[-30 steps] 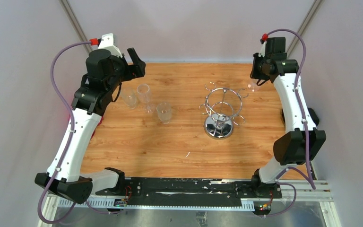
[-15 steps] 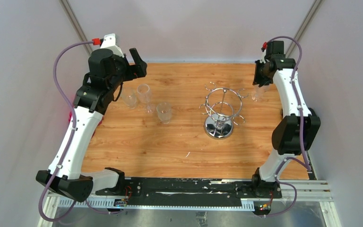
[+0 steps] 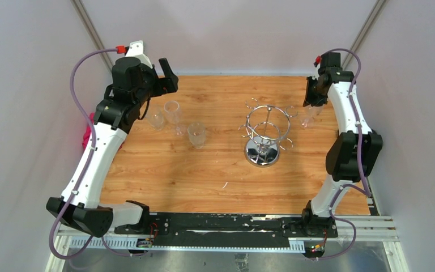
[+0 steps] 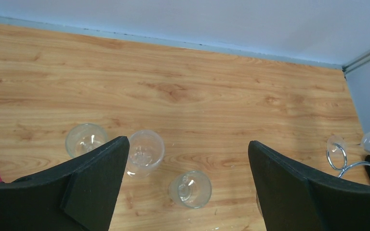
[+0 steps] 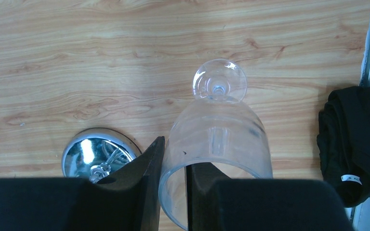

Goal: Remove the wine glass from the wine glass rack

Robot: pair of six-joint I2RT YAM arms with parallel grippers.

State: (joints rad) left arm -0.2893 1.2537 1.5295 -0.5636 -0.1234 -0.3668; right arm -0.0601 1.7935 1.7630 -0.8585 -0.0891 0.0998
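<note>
Wide-spread left claw [image 4: 188, 144] above three glasses [image 4: 145, 151] on the table [image 4: 197, 86]; rack hook [image 4: 337, 150] at right.

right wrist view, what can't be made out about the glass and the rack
Right wrist: the glass runs behind the right gripper at the bottom edge; whether its foot touches the table cannot be told.
Right wrist: only the base of the rack shows, partly behind a finger; its hooks are out of frame.
Top: the right arm hides the grip; the glass is too small and clear.
</note>
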